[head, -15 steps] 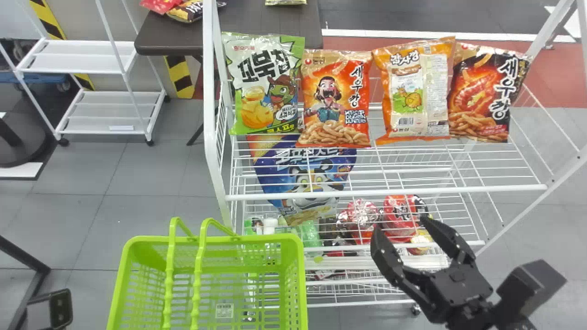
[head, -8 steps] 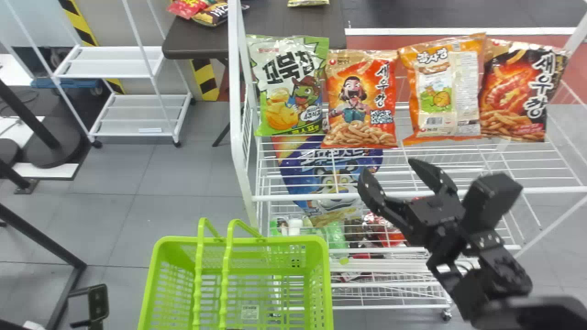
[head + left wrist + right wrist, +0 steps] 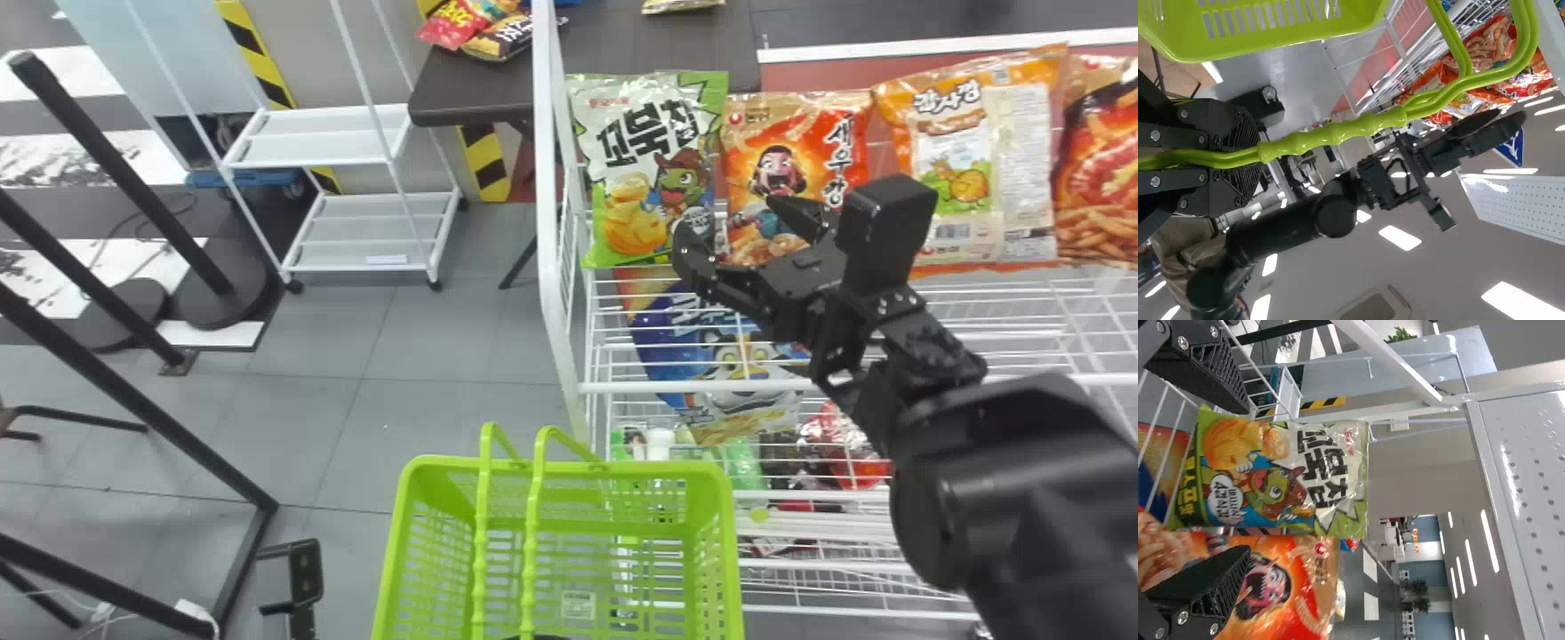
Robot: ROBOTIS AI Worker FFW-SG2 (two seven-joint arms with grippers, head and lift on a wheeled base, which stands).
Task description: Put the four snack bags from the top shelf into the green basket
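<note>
Snack bags, all 4, are on the top shelf, green one at the L end. R gripper is spread, w/ nothing btwn the fingers, near that green one. L gripper is pinching the green basket's handles, btw.

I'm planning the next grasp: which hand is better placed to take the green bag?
Right, I'd judge: the right hand is open and facing the green bag, while the left hand grips the basket handles.
</note>
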